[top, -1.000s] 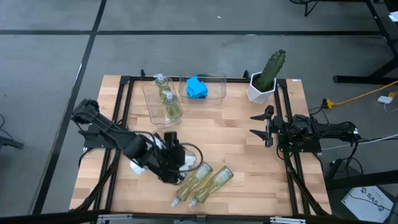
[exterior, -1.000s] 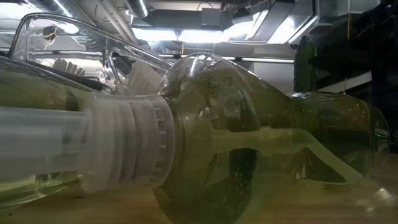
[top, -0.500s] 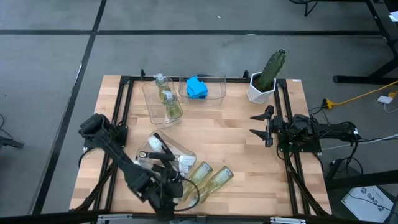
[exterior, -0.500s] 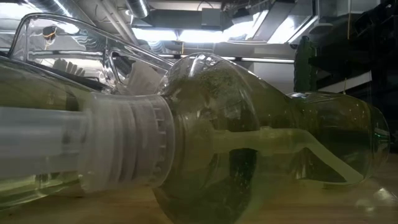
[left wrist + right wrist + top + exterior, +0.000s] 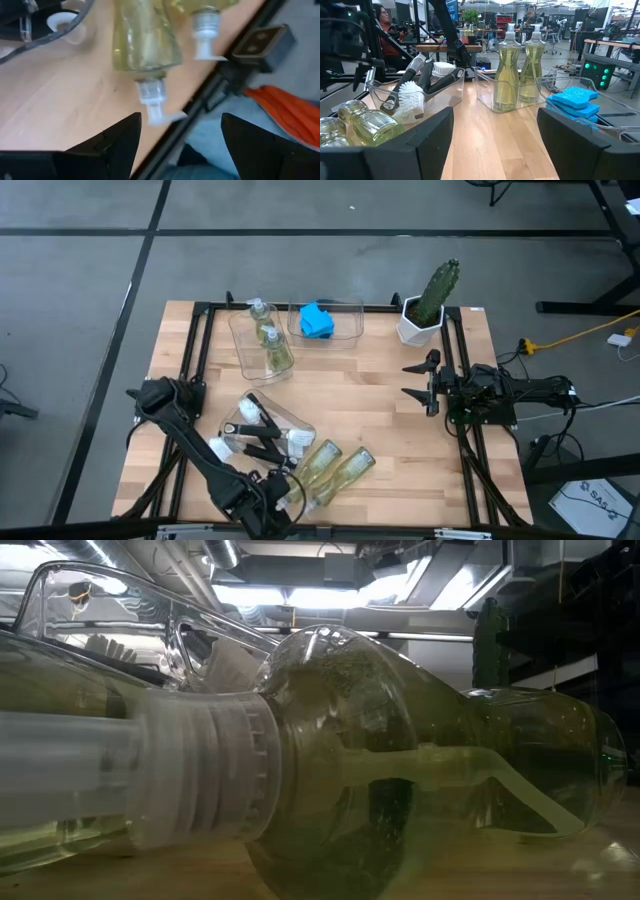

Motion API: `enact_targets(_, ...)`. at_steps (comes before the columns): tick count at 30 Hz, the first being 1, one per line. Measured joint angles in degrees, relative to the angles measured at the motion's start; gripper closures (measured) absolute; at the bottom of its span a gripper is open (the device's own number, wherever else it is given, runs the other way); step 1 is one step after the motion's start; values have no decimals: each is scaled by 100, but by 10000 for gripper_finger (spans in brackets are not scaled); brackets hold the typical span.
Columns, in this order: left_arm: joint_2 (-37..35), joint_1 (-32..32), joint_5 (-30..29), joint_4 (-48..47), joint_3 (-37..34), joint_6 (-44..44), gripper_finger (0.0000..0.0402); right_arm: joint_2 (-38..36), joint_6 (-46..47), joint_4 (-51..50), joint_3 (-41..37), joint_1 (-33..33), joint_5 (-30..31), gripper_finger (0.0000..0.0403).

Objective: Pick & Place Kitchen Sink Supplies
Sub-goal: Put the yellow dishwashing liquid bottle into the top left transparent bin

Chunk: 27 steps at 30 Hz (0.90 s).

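High view shows the left gripper at the near edge of the wooden table, over the pump ends of the two loose soap bottles that lie on their sides side by side. In the left wrist view its two dark fingers stand wide apart with nothing between them, hanging above the white pump nozzle of one lying bottle, close to the black frame rail at the table edge. Just beside the lying bottles, a tilted clear bin holds the black-handled dish brushes with their white heads. At the far side of the table, another clear bin holds two upright soap bottles, and the clear bin next to it holds the blue sponges. A green cactus in a white pot stands at the far right corner. The right gripper waits near the right edge of the table, well apart from all the supplies, its fingers spread wide and empty. The right wrist view looks across the table at the brushes, the standing bottles and the sponges, with a person seated in the room behind. In the low view a lying soap bottle fills nearly the whole picture.
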Motion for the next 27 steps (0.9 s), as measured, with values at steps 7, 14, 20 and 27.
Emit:
enact_targets(7,403,29,-47,-288,0,-39,135,1,-1,0,0,-1,0,118)
enact_targets(14,689,83,-58,-320,-2,283,135,-1,1,-2,0,0,-1,118)
enact_targets(20,896,50,82,-194,0,369,135,-1,0,0,0,-1,0,118)
enact_targets(27,944,36,274,-275,-11,536,172,1,0,0,0,-1,0,118)
